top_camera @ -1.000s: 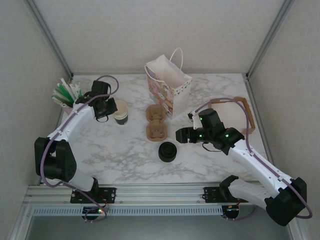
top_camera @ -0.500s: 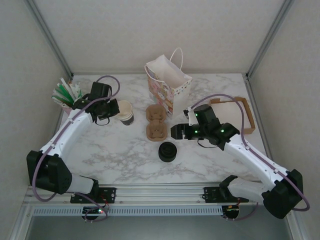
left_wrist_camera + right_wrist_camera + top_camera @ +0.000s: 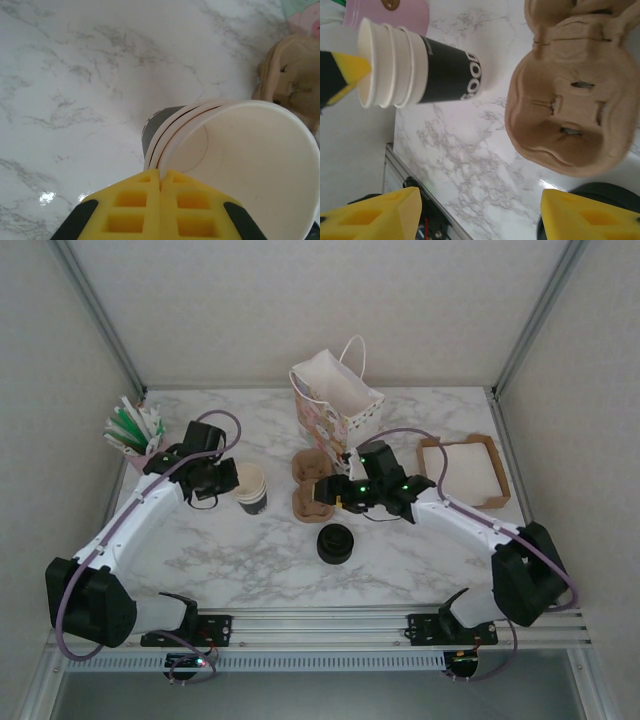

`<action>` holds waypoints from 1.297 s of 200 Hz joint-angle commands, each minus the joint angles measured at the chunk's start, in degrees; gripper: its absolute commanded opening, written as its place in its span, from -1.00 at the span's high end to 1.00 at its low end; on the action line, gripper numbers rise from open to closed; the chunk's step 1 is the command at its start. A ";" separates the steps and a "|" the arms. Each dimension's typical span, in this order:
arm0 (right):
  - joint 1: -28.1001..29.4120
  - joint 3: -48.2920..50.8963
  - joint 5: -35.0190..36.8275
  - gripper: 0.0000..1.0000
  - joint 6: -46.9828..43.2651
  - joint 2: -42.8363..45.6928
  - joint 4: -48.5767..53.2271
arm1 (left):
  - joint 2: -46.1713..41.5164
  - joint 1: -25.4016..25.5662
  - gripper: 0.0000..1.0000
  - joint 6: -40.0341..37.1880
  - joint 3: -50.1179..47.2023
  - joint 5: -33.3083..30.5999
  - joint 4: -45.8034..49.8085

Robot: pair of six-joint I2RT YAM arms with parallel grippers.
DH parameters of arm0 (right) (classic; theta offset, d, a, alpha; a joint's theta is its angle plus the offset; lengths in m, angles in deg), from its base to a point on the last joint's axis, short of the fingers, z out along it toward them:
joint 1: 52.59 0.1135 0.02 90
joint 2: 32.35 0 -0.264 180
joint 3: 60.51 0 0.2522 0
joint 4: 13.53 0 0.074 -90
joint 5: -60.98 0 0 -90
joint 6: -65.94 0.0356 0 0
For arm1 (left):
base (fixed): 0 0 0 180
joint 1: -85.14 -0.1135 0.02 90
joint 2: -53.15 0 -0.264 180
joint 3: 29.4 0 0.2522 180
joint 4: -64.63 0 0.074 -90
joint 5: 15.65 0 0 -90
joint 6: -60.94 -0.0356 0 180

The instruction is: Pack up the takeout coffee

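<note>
Left end effector (image 3: 160, 175) is pinching the rim of the stacked lidless cups (image 3: 240, 160), and right end effector (image 3: 479, 205) hangs partly open above the cardboard carrier (image 3: 565, 115).

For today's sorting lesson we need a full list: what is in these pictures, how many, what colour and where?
patterned paper gift bag: one, white with pink print, back centre.
brown pulp cup carrier: one, brown, before the bag.
nested lidless paper cups: one stack, cream over black, left of the carrier.
black round lid: one, black, near side of the carrier.
brown wooden tray: one, white sheets inside, right.
pink holder: one, green and white sticks, far left.
left gripper: yellow fingers, shut on the cups' rim.
right gripper: yellow fingers, open above the carrier.
</note>
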 commanded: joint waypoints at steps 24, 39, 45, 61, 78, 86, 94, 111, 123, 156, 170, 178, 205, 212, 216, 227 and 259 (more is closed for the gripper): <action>2.52 -5.59 -2.64 -0.25 5.39 -8.05 -9.42 | -1.97 0.70 1.00 0.88 -2.28 0.39 0.47; 2.74 -6.86 -3.46 -0.21 6.40 -10.86 -11.13 | -1.84 0.72 1.00 0.63 -2.63 0.05 0.33; 2.85 -7.05 -3.64 -0.20 6.76 -11.66 -12.08 | -1.74 0.70 1.00 0.49 -2.73 -0.26 0.36; 3.38 -8.20 -3.31 -0.20 6.93 -13.43 -12.93 | -1.53 0.70 1.00 0.27 -3.12 -0.75 0.56; 3.51 -9.16 -3.70 -0.21 7.40 -15.27 -13.61 | -1.53 0.70 1.00 0.07 -3.42 -1.01 0.51; 3.53 -9.43 -4.14 -0.21 7.86 -16.14 -14.48 | -1.59 0.70 1.00 0.06 -3.52 -1.11 0.43; 3.51 -9.88 -4.57 -0.20 8.15 -17.07 -15.13 | -1.58 0.70 1.00 0.01 -3.61 -1.20 0.32; 3.57 -10.71 -5.87 -0.21 9.35 -18.99 -17.02 | -1.44 0.70 1.00 -0.07 -3.68 -1.19 0.26; 3.51 -11.34 -6.49 -0.20 10.05 -20.05 -18.05 | -1.52 0.71 1.00 -0.07 -3.88 -1.33 0.10; 3.58 -12.88 -7.16 -0.10 11.35 -22.64 -19.11 | -1.05 0.61 1.00 0.06 -4.17 -1.38 -0.12; 3.53 -13.34 -7.36 -0.06 12.04 -23.71 -19.84 | -0.89 0.52 1.00 0.09 -4.23 -1.37 -0.21; 3.57 -13.44 -7.69 -0.03 12.65 -24.33 -20.67 | -0.83 0.52 1.00 0.18 -4.23 -1.46 -0.28; 3.57 -13.89 -8.72 0.02 13.87 -25.45 -22.76 | -0.66 0.45 1.00 0.20 -4.24 -1.55 -0.43; 3.58 -14.04 -8.92 0.03 13.83 -25.59 -22.77 | -0.53 0.44 1.00 0.19 -4.14 -1.53 -0.29; 3.58 -14.15 -9.01 0.03 13.79 -25.68 -22.82 | -0.48 0.49 1.00 0.17 -4.06 -1.56 -0.28; 3.57 -14.31 -9.17 0.04 13.76 -25.68 -22.69 | -0.52 0.43 1.00 0.12 -4.05 -1.67 -0.25; 5.32 -14.24 -9.06 0.11 13.96 -25.73 -22.60 | -0.43 0.43 1.00 0.16 -3.46 -2.07 0.02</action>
